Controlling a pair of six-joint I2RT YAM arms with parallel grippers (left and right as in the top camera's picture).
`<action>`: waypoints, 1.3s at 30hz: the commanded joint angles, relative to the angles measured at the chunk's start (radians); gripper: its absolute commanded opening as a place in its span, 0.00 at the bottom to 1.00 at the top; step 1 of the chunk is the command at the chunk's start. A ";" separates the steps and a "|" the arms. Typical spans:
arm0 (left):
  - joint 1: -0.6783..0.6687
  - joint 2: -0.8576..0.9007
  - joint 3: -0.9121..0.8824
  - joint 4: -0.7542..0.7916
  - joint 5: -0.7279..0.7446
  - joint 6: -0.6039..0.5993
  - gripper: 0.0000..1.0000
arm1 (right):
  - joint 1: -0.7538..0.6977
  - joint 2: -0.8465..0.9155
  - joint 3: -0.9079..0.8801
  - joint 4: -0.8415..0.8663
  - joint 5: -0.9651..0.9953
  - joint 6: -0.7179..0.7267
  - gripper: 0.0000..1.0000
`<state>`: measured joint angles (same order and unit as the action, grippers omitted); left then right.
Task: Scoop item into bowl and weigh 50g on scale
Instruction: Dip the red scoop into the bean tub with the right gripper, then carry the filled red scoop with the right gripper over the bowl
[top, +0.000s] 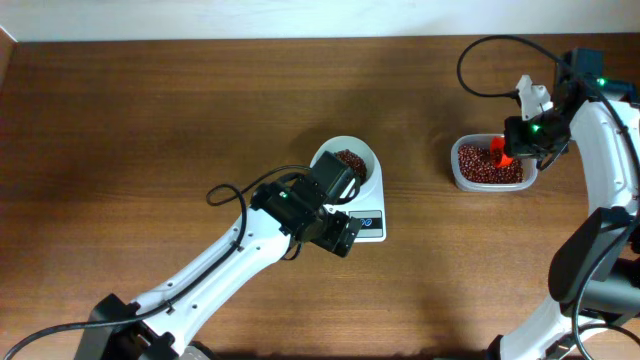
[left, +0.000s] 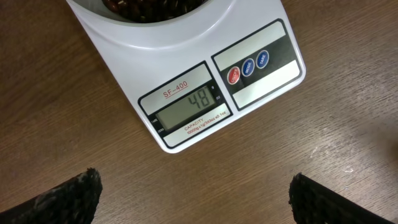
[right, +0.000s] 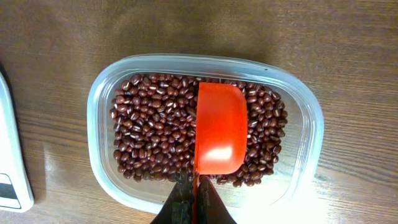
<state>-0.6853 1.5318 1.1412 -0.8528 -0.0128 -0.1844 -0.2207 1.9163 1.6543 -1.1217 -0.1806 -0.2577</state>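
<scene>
There's the right pincer (right: 196, 202) clenched on the handle of the one orange scoop (right: 221, 127), its long axis running straight out from the grip over the beans (right: 149, 130) in the single clear container (right: 314, 124). The one white bowl (top: 368, 152), a second small heap inside, sits on the one scale (left: 261, 93), well apart toward the left arm's side. The left pincer (left: 196, 199) hangs released just before the scale's display, nearer the bowl, yet the right arm has the scoop, so I'd call the carry its job.

scale (left: 124, 59) labelled "SF-400", display (left: 190, 108) showing "48", "CAPACITY" beneath
</scene>
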 joint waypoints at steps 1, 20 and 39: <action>-0.001 0.007 0.019 0.000 -0.010 -0.012 0.99 | 0.006 -0.031 0.020 -0.001 0.010 0.004 0.04; -0.001 0.007 0.019 0.000 -0.010 -0.012 0.99 | -0.073 -0.031 0.020 -0.052 -0.259 0.009 0.04; -0.001 0.007 0.019 0.000 -0.010 -0.012 0.99 | 0.029 -0.031 0.027 -0.093 -0.681 -0.109 0.04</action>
<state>-0.6853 1.5318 1.1412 -0.8532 -0.0128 -0.1844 -0.2756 1.9160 1.6550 -1.2209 -0.8101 -0.3481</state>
